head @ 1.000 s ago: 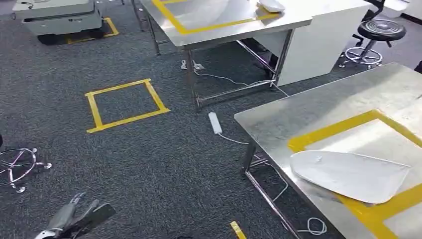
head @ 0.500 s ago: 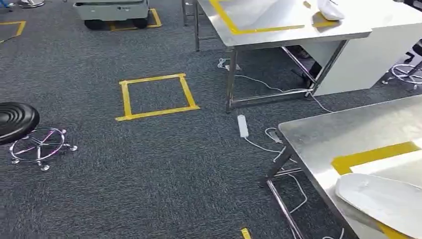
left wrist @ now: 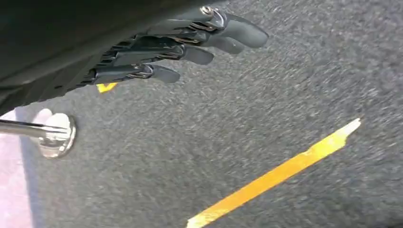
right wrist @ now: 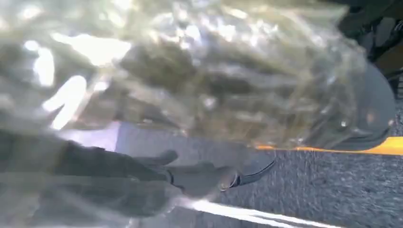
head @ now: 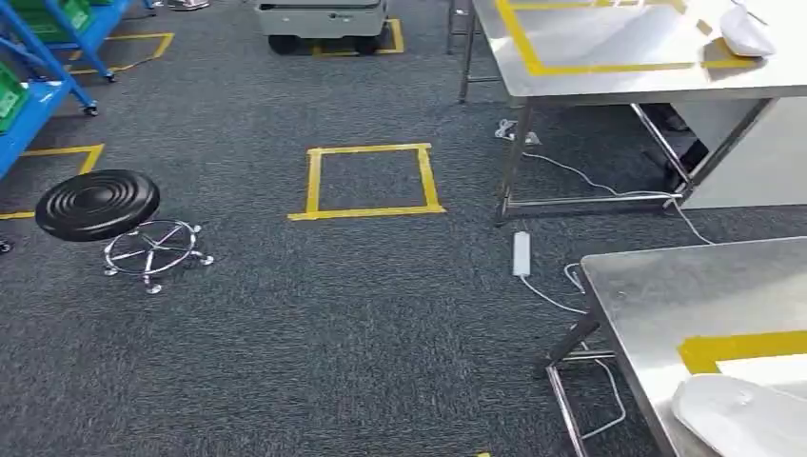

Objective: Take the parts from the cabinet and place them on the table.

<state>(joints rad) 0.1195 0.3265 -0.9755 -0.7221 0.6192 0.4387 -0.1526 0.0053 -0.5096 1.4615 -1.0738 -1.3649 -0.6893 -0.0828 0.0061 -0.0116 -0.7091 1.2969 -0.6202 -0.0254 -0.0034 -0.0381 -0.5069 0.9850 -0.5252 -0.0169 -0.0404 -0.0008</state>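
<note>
Parts in a clear plastic bag [right wrist: 214, 76] hang in our right hand [right wrist: 142, 175], fingers closed on the bag above grey carpet. Our left hand [left wrist: 180, 47] hangs empty, fingers loosely extended. Nearby, one white part [head: 742, 419] lies on the steel counter [head: 666, 295].

Nothing to read here: no lettering, label, brand or number comes through on the desk [head: 666, 286], the stool [head: 97, 204] or the yellow floor tape [head: 367, 181].
</note>
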